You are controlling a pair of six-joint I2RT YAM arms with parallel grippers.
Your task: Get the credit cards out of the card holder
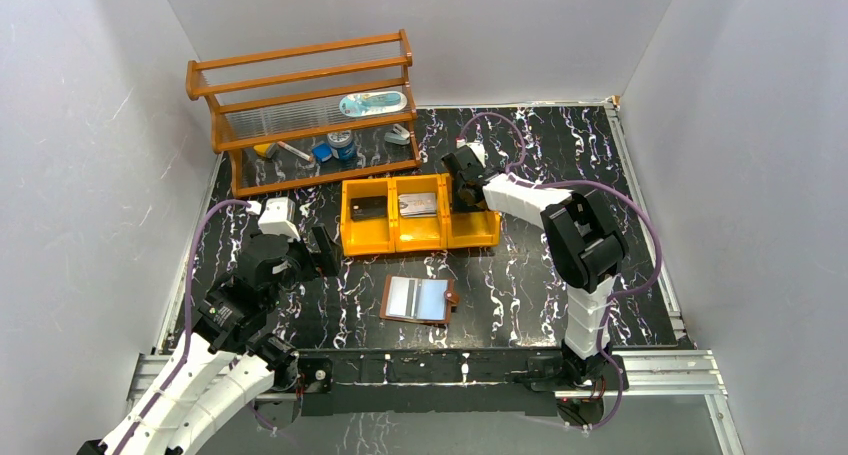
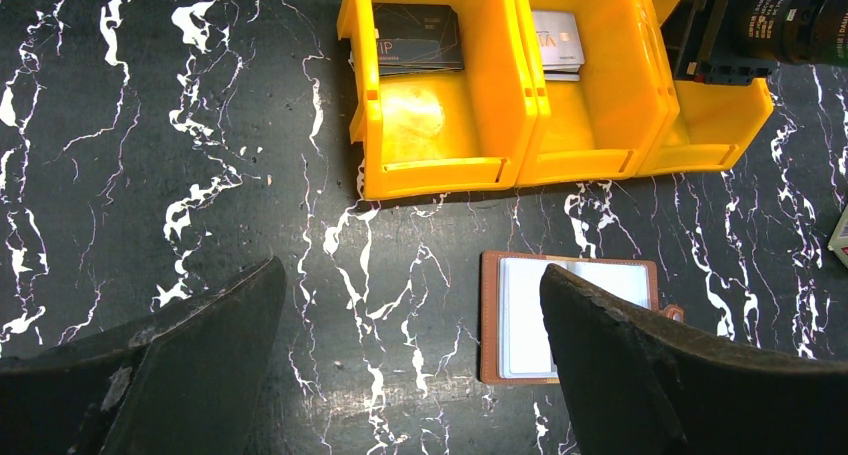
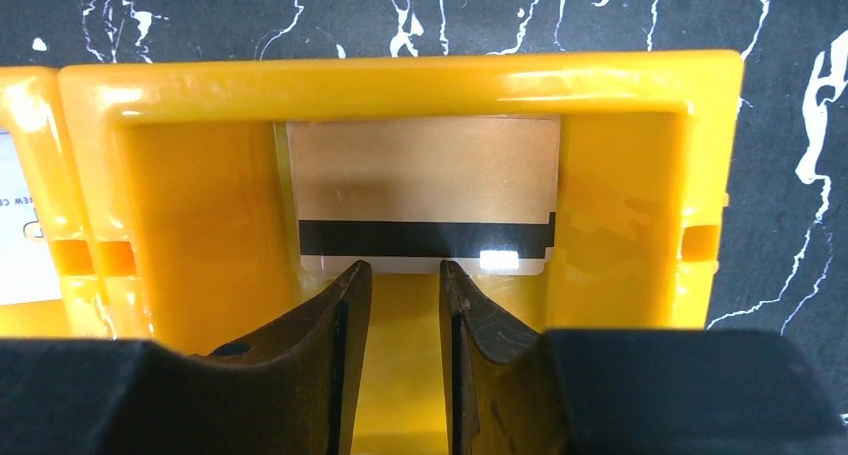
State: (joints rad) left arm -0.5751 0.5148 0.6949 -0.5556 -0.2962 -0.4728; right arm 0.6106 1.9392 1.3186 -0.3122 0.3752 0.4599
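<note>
Hovering right claw: jaws part-open, holding nothing, tips over the tray's right compartment.
Card: gold with a black stripe, flat in that compartment just past the tips.
Tray: three compartments; dark card in the left, pale card in the middle.
Left claw: jaws wide, empty, above the worktop.
Holder: open, sleeves up, on the worktop on the tray's near side, apart from it.

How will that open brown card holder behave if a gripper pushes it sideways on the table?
The card holder lies flat and thin, so it should slide rather than tip. The fold suggests it may flop or partly close if lifted by one edge. Its glossy sleeves look slippery to pinch.
</note>
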